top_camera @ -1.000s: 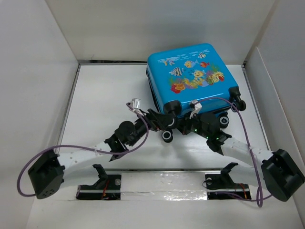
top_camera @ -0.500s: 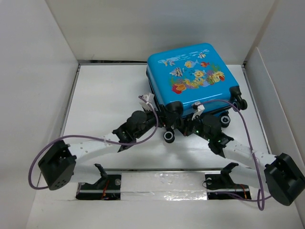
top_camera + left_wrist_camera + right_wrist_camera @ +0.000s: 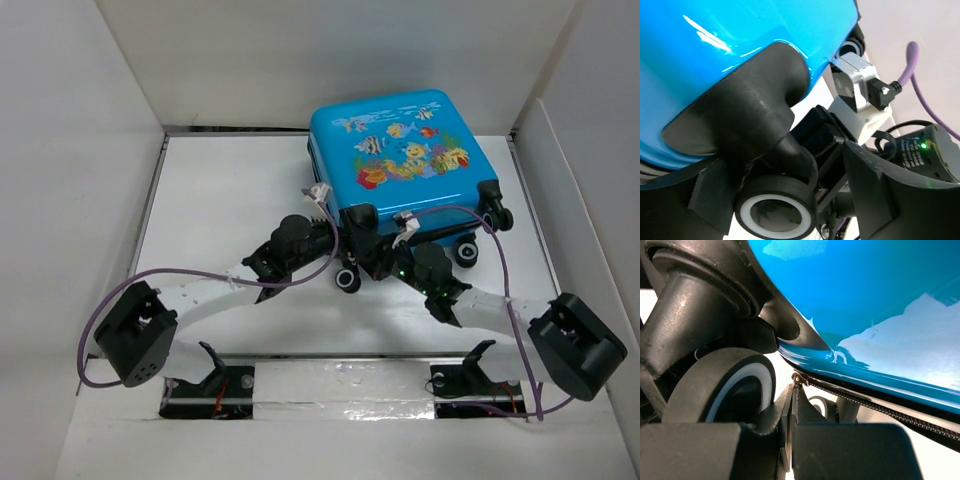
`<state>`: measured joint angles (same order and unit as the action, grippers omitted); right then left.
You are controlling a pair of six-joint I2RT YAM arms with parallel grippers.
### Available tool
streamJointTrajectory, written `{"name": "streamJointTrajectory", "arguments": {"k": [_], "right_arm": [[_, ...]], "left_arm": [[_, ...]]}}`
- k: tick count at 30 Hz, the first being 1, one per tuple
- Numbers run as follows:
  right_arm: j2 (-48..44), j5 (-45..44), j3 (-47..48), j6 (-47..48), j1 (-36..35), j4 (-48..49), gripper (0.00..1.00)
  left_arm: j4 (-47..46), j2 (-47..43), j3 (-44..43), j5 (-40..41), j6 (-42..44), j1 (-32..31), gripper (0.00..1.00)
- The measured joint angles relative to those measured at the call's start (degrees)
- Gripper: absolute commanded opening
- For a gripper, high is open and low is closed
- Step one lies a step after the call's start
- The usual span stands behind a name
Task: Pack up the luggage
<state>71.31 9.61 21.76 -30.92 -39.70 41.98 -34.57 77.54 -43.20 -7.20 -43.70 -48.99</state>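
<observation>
The luggage [image 3: 400,150] is a bright-blue hard-shell suitcase lying fish-print side up at the back right. Its shell fills the top of the left wrist view [image 3: 715,60] and the right wrist view [image 3: 865,300]. My left gripper [image 3: 345,250] is open at its near-left corner, jaws either side of a black-and-white caster wheel [image 3: 775,210]. My right gripper [image 3: 385,262] is under the near edge, shut on the small metal zipper pull [image 3: 799,379] at the end of the zipper [image 3: 880,407]. A caster wheel [image 3: 725,385] stands just left of its fingers.
White walls enclose the white table [image 3: 220,200], with an angled panel [image 3: 570,200] on the right. More caster wheels [image 3: 467,252] stick out at the suitcase's near-right corner. Purple cables loop over both arms.
My left arm has reached forward and right, bringing its gripper up to the suitcase's near-left corner wheel. My right gripper has shifted a little left along the near edge.
</observation>
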Motion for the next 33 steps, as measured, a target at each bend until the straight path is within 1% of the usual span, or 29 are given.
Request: {"name": "streamJointTrajectory", "arguments": {"k": [1,2,3,4,6,7,9,10,11,12,13,16,18,19,20,23,25,27,28,29,33], "right_arm": [[0.31,0.07,0.28,-0.04,0.02,0.00,0.03],[0.70,0.13,0.57,-0.04,0.04,0.20,0.10],[1.27,0.37,0.83,-0.20,0.04,0.74,0.19],[1.97,0.92,1.16,-0.52,0.09,1.38,0.39],[2.97,1.57,1.49,-0.79,0.22,1.73,0.58],[3.10,1.29,1.51,-0.96,0.22,1.22,0.71],[2.49,0.98,1.60,-1.86,0.07,-1.57,0.80],[1.88,1.33,1.73,-1.95,-0.50,-2.54,0.87],[0.55,1.42,2.25,-1.79,-1.77,-4.11,0.90],[-0.81,1.42,2.67,-1.38,-2.73,-5.88,0.93],[-3.10,1.27,3.39,-1.07,-3.96,-6.60,0.94],[-8.66,0.26,4.72,0.42,-5.01,-9.86,0.96],[-11.61,-0.96,4.76,1.42,-5.03,-11.98,0.96],[-12.90,-1.79,4.76,1.81,-5.03,-13.44,0.96],[-14.08,-2.56,4.76,2.25,-4.98,-14.71,0.96],[-17.42,-3.82,4.74,3.21,-5.03,-18.53,0.97],[-19.32,-4.79,4.76,3.67,-5.03,-20.74,0.98],[-20.37,-6.10,5.07,4.11,-5.03,-22.75,0.98],[-20.37,-6.58,5.55,4.33,-5.03,-23.76,0.99],[-20.09,-6.93,6.16,4.48,-5.03,-24.52,0.99],[-16.98,-8.66,8.98,5.01,-5.42,-25.55,0.99]], "left_arm": [[0.15,0.00,-0.22,-0.98,-0.07,0.48,0.77],[0.24,0.07,-0.44,-2.10,-0.07,1.16,0.80],[0.26,0.22,-0.57,-3.39,-0.15,1.79,0.81],[0.52,0.37,-0.83,-4.46,-0.17,2.45,0.82],[0.94,0.20,-0.87,-5.77,-0.33,3.52,0.83],[1.07,-0.11,-0.81,-5.79,-0.20,3.96,0.83],[0.48,-1.66,0.48,-4.20,0.44,4.57,0.84],[0.46,-3.17,1.77,-2.14,0.98,4.72,0.85],[0.48,-5.14,3.39,0.09,1.66,4.76,0.86],[0.94,-7.58,5.16,2.49,2.23,4.85,0.86],[1.60,-9.94,6.78,5.99,2.93,4.87,0.86],[3.04,-17.90,11.47,12.28,3.85,5.33,0.86],[3.61,-21.62,13.70,15.61,4.26,5.60,0.82],[3.93,-23.34,15.13,17.27,4.28,5.64,0.68],[3.72,-24.72,16.59,18.34,4.24,5.70,0.61],[3.48,-28.26,22.45,19.91,4.79,5.73,0.33],[3.08,-28.41,25.46,19.19,5.27,5.73,0.24],[2.01,-27.26,27.87,17.79,5.53,5.46,0.23],[1.03,-26.14,28.79,17.22,5.62,4.92,0.24],[0.28,-24.70,29.33,16.37,5.77,4.26,0.29],[-4.13,-16.63,28.85,12.83,7.17,2.54,0.33]]}}
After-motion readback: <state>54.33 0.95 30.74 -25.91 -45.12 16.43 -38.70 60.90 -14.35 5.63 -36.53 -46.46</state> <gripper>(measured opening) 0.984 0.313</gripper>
